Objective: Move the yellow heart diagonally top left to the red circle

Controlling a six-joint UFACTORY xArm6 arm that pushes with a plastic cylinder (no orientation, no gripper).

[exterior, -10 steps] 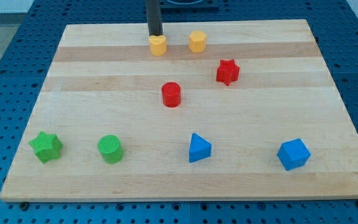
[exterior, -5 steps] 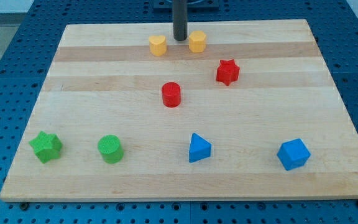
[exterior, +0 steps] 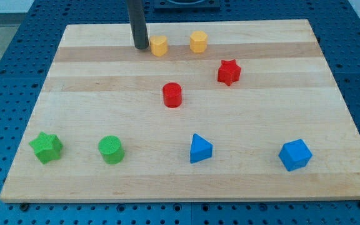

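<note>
Near the view's top edge of the pale wooden board (exterior: 74, 81), my tip (exterior: 141, 47) is set down on the surface, just to the view's left of the small yellow heart-shaped block (exterior: 159, 45); whether the tip actually touches the heart cannot be told, though the two are very close; the dark rod (exterior: 137, 22) rises straight up from the tip and leaves the frame at the top. No jaws or fingers are carried by the rod, so nothing is clamped or held, and the heart sits free on the wood.

To the view's right of the heart, well apart from it, a yellow block of roughly hexagonal shape (exterior: 198, 42) is seen at about the same height in the view; lower and further right lies a red star-shaped block (exterior: 229, 72); the red cylindrical circle block (exterior: 172, 95) stands near the board's middle, below the heart and slightly to its right, clearly apart from it.

Along the view's bottom a row is formed: a green star-shaped block (exterior: 46, 147) at the left, a green cylinder (exterior: 111, 150) beside it, a blue triangular block (exterior: 200, 149) past the middle, and a blue cube-like block (exterior: 294, 154) at the right; no containers are seen, and every block rests directly on the board, which lies on a blue perforated table (exterior: 5, 75).
</note>
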